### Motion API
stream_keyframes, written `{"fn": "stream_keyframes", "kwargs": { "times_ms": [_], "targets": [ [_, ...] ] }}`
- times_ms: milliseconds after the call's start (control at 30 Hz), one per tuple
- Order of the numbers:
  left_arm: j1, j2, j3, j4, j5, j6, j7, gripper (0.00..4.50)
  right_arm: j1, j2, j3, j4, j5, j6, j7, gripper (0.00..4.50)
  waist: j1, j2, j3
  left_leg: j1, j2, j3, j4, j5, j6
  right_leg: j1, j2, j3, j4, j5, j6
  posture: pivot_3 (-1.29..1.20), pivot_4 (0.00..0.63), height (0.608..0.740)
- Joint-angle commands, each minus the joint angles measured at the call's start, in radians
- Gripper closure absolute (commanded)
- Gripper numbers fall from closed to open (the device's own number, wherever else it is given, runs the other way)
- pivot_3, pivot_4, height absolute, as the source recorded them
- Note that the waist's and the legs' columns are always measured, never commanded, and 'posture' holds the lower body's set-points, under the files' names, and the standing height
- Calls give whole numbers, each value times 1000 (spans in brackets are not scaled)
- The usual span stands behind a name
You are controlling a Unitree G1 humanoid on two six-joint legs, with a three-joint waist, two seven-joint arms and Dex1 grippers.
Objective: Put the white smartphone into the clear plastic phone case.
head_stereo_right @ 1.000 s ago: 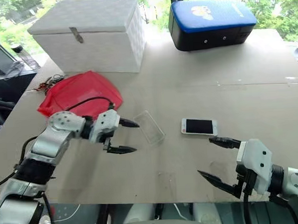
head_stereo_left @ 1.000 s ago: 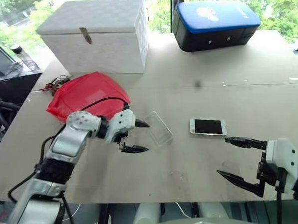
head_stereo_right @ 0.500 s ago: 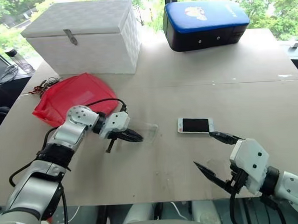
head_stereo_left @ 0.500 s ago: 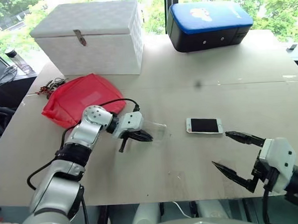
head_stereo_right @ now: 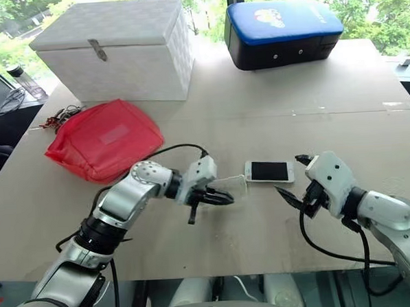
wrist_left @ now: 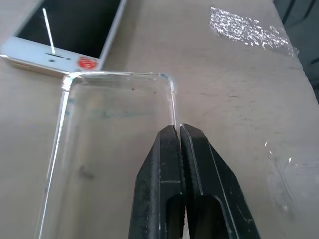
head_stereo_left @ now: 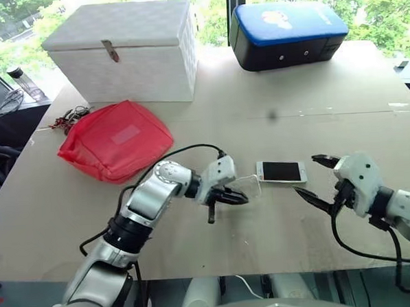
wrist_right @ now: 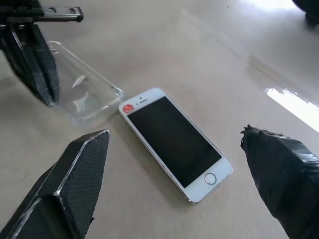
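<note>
The left arm reaches across toward the middle, its end effector point(head_stereo_left: 236, 197) angled slightly downward with both black fingers point(wrist_left: 172, 174) pressed together. The right arm is bent inward from the right, its end effector point(head_stereo_left: 312, 178) pointing left with fingers point(wrist_right: 75, 184) spread wide apart.

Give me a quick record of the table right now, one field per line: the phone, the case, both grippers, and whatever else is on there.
phone: white smartphone lying flat on the table, screen up
case: clear phone case pinched at its rim, one end close to the phone
left gripper: left gripper shut on the case
right gripper: right gripper open, fingers either side of the phone's near end, not touching it
other items: red pouch, white box, blue and black case
step done: phone not yet in the case
</note>
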Motion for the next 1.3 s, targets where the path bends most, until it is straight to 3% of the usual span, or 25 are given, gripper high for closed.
{"fn": "stream_keyframes", "kwargs": {
  "times_ms": [33,167,300,333,400,533,767,967,1067,1233,1300],
  "targets": [
    [2,14,31,-27,-35,-24,-21,3790,-56,-24,44,75,-4,-23,82,0,1,0,0,0,0,0,0,0,0,-1,0,0,0,0,0,0,150,740],
    [31,57,129,-80,-102,-10,-14,2231,-149,-43,145,201,-71,-76,167,0,-6,0,1,0,0,0,0,0,0,-1,0,1,0,0,0,0,150,740],
    [118,85,292,-222,-234,32,36,317,-273,-28,234,336,-135,-113,225,0,-7,0,1,-2,0,1,0,0,0,-5,0,1,1,0,0,0,150,740],
    [153,94,338,-268,-266,55,59,68,-305,-26,259,376,-161,-132,241,0,-4,0,1,-3,1,1,0,0,0,-6,-1,1,2,0,0,0,150,740],
    [227,122,396,-347,-287,73,99,68,-353,-24,292,440,-193,-166,276,0,-3,0,1,-4,1,1,0,0,0,-7,-1,2,2,0,0,0,150,740],
    [439,164,524,-448,-275,-71,110,68,-459,-23,357,554,-233,-206,382,0,-4,1,1,-4,1,1,-1,0,0,-8,-1,3,1,0,0,0,150,740],
    [636,193,779,-497,-465,-160,9,68,-590,1,467,724,-349,-272,502,0,4,1,1,-3,1,0,-1,0,0,-7,-2,2,1,0,0,0,150,740],
    [759,253,875,-500,-574,-136,-54,68,-618,20,503,768,-374,-221,565,0,-4,1,1,-2,1,1,-2,0,0,-7,-2,3,1,0,0,0,150,740],
    [795,268,885,-482,-561,-164,-76,68,-606,18,510,750,-384,-173,569,0,-3,1,1,-2,1,1,-2,0,0,-7,-2,2,0,0,0,0,150,740],
    [795,263,864,-472,-556,-175,-43,0,-599,35,479,761,-388,-150,529,1548,1,0,0,-2,1,0,-2,0,0,-7,-2,2,0,0,0,0,150,740],
    [785,254,849,-465,-552,-174,-21,0,-591,29,478,762,-412,-174,516,1586,0,-1,0,-1,1,0,-2,0,0,-7,-2,2,0,0,0,0,150,740]
  ]
}}
